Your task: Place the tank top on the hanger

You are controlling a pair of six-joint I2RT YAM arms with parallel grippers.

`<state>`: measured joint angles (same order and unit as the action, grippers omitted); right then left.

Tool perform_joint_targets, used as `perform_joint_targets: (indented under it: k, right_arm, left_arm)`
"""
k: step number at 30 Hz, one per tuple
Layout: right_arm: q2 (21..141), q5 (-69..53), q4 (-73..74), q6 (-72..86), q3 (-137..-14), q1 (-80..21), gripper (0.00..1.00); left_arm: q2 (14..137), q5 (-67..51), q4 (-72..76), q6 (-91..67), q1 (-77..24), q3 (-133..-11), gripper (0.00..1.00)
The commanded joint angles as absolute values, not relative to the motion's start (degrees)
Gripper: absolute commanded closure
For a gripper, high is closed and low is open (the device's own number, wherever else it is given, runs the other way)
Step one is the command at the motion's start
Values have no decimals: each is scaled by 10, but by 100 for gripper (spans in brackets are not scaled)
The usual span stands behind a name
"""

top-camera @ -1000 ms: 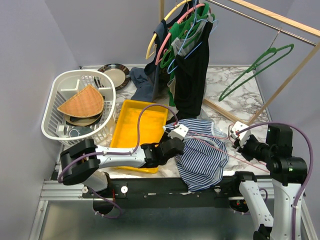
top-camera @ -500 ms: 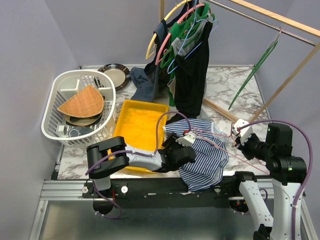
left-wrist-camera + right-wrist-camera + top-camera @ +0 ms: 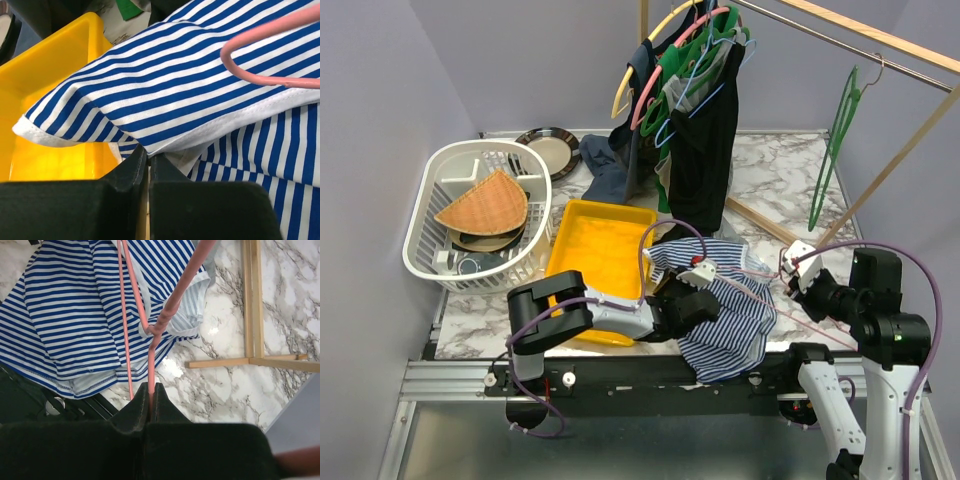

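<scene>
The striped tank top lies at the table's near edge, partly hanging over it. It also shows in the left wrist view and the right wrist view. The thin pale-pink hanger lies across it. My left gripper is shut on the top's white-edged hem, just right of the yellow tray. A pink hanger bend rests on the cloth ahead of it. My right gripper is shut on the hanger's stem at the top's right side.
A yellow tray sits left of the top, and a white basket of dishes is further left. A long black garment and several hangers hang from the rack. A green hanger hangs on the rail. The wooden rack base crosses the marble.
My left arm has swung right along the near edge, and its gripper has closed on the top's hem. The green hanger on the rail has swung to edge-on. My right gripper has barely moved.
</scene>
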<state>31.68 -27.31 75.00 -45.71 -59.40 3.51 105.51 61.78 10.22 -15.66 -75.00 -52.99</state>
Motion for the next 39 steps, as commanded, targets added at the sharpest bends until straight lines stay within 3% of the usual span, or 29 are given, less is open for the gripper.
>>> perform_joint_targets:
  k: [1, 5, 12, 21, 22, 25, 33, 37, 39]
  right_arm:
    - [305, -301, 778, -488, -586, 39, 100]
    - [305, -326, 797, -511, -597, 39, 99]
    - [305, -389, 830, -544, -598, 39, 99]
    - [308, -388, 817, -546, -569, 39, 100]
    - [308, -386, 816, -547, -563, 39, 100]
    - [308, -367, 811, -544, -559, 39, 100]
    - [309, -359, 805, -540, -559, 39, 100]
    - [311, -359, 807, -541, -558, 39, 100]
    - [312, -360, 809, -542, -557, 39, 100]
  left_arm:
    - [984, 573, 100, -176, -746, -502, 98]
    - [945, 494, 73, -177, -739, -491, 98]
    - [922, 385, 33, -181, -722, -494, 87]
    - [919, 323, 12, -192, -693, -496, 75]
    - [918, 323, 12, -192, -687, -493, 68]
    - [917, 318, 11, -191, -679, -488, 64]
    - [923, 330, 9, -187, -674, -481, 69]
    - [914, 331, 5, -183, -674, -479, 88]
    - [904, 330, 2, -181, -674, -477, 89]
